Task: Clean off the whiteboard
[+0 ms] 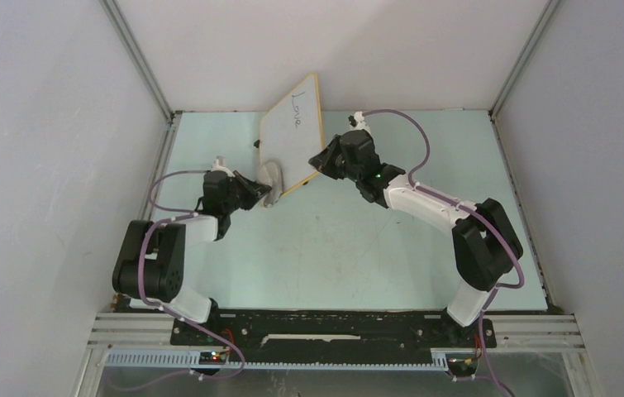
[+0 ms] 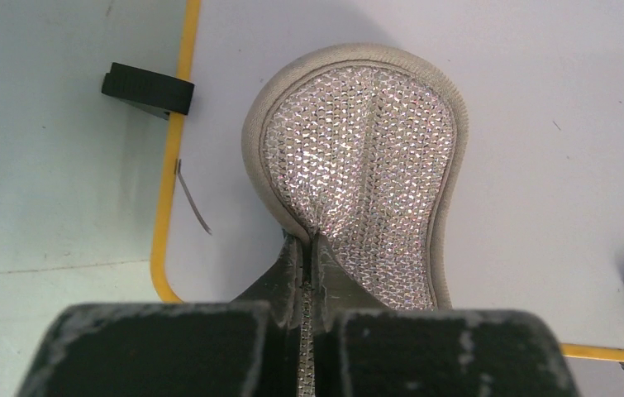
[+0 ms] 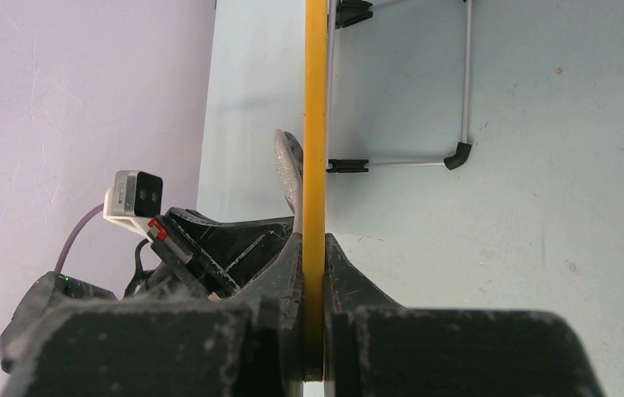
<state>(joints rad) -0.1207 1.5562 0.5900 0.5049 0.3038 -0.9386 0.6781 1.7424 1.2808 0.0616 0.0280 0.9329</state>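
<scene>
The whiteboard (image 1: 290, 141) stands tilted at the back middle of the table (image 1: 333, 248), propped on a thin wire stand (image 3: 466, 74) with small black feet (image 2: 146, 89). Its narrow yellow-orange frame (image 2: 168, 207) curves round at the corners. The face is smooth and white, with dark handwriting (image 1: 297, 108) near the top edge. Bare pale tabletop lies in front of the board and to both sides, and plain walls (image 1: 44, 124) close the table in on three sides.

A grey oval pad (image 2: 358, 165) is held at an angle to the face at the board's lower left corner, partly over the frame. It has a cloth rim around a glittering mesh middle.

The left gripper (image 2: 308, 265) has its fingers closed tight on the pad's near end, pinching the mesh into a fold. The right gripper (image 3: 315, 273) is clamped on the board's lower right edge, one finger on each side of the frame, which that wrist view shows edge-on.
</scene>
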